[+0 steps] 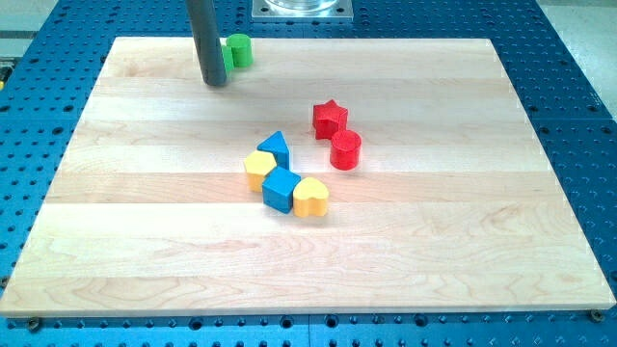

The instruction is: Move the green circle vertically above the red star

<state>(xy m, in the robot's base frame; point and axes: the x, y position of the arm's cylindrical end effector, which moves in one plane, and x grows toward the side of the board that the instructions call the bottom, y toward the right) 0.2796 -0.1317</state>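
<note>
My tip is sitting bare, just left of another green block that lies between it and the small green circle block, red star block lying well to the view's right.

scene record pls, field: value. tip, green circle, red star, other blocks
tip: my tip near the board's top-left, on the view's left side of the green circle, another green block between them
green circle: at the board's top edge, left of the red star's column
red star: right of centre
red cylinder: just below-right of the star
cluster: blue triangle, yellow block, blue cube, yellow heart, packed together at centre
board: wooden board
</note>
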